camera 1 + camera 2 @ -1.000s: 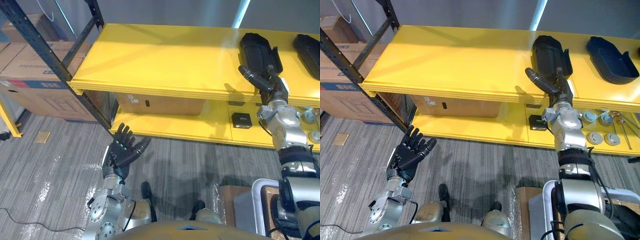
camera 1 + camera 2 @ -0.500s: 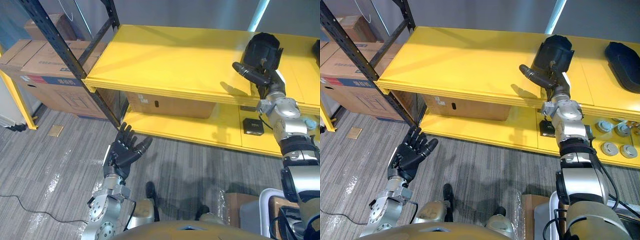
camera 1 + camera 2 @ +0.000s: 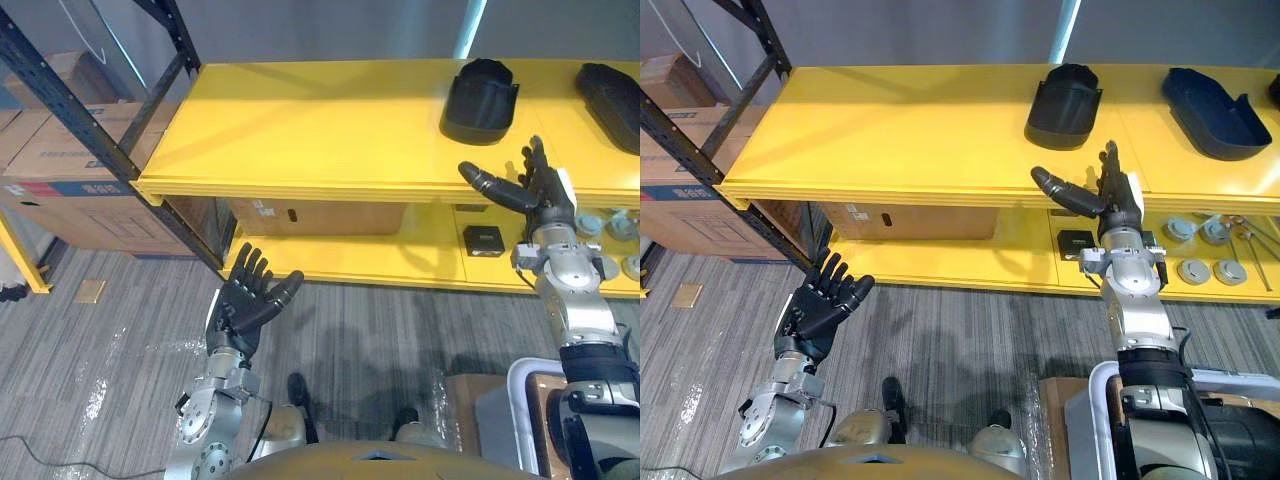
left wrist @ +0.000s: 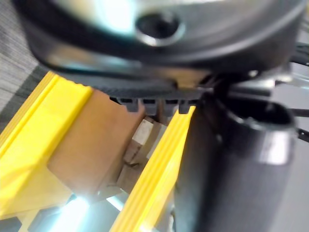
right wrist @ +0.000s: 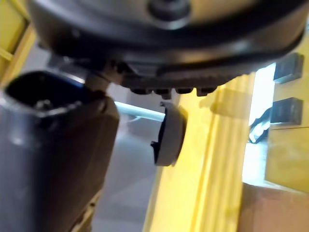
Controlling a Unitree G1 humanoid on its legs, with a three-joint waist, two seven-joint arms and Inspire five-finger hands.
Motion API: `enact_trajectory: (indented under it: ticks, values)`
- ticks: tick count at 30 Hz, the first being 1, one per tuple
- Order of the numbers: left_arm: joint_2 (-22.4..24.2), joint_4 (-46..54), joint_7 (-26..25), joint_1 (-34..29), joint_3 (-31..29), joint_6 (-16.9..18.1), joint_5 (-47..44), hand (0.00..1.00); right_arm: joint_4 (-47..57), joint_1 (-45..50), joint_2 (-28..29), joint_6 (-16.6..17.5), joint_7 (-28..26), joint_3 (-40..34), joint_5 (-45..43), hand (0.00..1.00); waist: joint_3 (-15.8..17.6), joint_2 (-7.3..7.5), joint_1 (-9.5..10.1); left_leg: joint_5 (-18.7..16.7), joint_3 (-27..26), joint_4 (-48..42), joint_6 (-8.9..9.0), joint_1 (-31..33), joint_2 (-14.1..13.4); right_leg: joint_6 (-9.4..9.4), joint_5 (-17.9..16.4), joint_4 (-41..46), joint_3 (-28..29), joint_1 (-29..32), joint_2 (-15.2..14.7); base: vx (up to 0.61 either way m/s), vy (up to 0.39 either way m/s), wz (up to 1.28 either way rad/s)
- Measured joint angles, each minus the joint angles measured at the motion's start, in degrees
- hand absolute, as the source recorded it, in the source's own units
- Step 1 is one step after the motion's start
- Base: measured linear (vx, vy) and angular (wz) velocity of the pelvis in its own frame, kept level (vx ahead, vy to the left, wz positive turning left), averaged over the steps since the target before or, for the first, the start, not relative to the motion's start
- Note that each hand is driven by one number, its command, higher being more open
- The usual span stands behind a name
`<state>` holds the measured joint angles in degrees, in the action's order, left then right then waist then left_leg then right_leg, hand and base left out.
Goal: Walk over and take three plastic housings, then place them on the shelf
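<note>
Plastic housing (image 3: pixel 481 100) sits on the shelf (image 3: pixel 300 130); right hand (image 3: pixel 540 190) and left hand (image 3: pixel 245 303), fingers open, empty; a careless right-arm swing could topple it.

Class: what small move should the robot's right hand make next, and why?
Probably draw the right hand back from the shelf: it is open and empty, clear of the black housing standing on the top board, so that placement looks done.

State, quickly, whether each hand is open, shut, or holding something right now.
Left hand: open, holding nothing.
Right hand: open, holding nothing.
</note>
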<state>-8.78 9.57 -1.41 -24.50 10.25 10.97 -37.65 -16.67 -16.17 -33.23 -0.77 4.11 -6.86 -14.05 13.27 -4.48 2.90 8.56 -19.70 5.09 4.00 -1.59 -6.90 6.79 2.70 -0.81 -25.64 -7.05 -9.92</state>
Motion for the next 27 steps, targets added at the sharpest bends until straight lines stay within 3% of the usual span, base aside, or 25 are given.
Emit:
enact_trajectory:
  ticks: [6, 13, 20, 24, 27]
  values:
    - [0.0, 0.0, -0.3, -0.1, -0.1, -0.1, 0.0, 1.0, 2.4, 0.7, 2.4, 0.4, -8.4, 0.5, -3.4, 1.0, -1.7, 0.92, 0.1, 0.1, -0.4, 0.0, -0.13, 0.0, -0.6, -0.22, 1.2, -1.4, 0.5, -0.1, 0.8, 0.04, -0.008, -0.06]
    - [0.0, 0.0, -0.2, -0.1, 0.2, -0.3, 0.0, 1.0, 2.7, -1.8, 7.3, 2.9, -15.1, 10.8, -7.0, 1.0, -2.8, 1.29, 1.92, 0.3, 1.6, 0.0, -0.07, 0.0, -0.5, -0.46, 0.9, -1.4, -1.6, -1.5, 1.0, 0.01, 0.006, 0.14]
    - [0.0, 0.0, -1.7, -0.4, 0.2, -1.3, 0.1, 1.0, -1.0, -9.2, 12.4, 2.9, -13.3, 16.3, -6.9, 1.0, -2.8, 1.18, 3.83, 0.8, 4.6, 0.0, 0.37, 0.9, 0.0, -0.84, 0.3, -1.2, -4.7, -2.2, 0.5, -0.04, 0.034, 0.24]
    - [0.1, 0.0, -3.0, -0.9, 0.1, -1.3, 0.0, 1.0, -9.2, -15.3, 13.4, 2.9, -8.1, 16.6, -6.7, 1.0, -2.7, 0.77, 5.1, 0.9, 5.8, 0.0, 0.53, 1.4, 0.7, -0.68, 0.2, -0.5, -5.7, -2.3, -0.2, -0.02, 0.047, 0.16]
    - [0.7, 0.0, -3.5, -0.8, 0.0, -1.3, 0.0, 1.0, -16.8, -21.9, 13.3, 2.9, -4.3, 16.4, -6.7, 1.0, -2.0, -0.43, 5.33, 1.4, 6.7, 0.0, 0.48, 2.6, 1.0, -0.57, 0.0, 0.3, -6.7, -1.7, -0.6, -0.01, 0.04, 0.18]
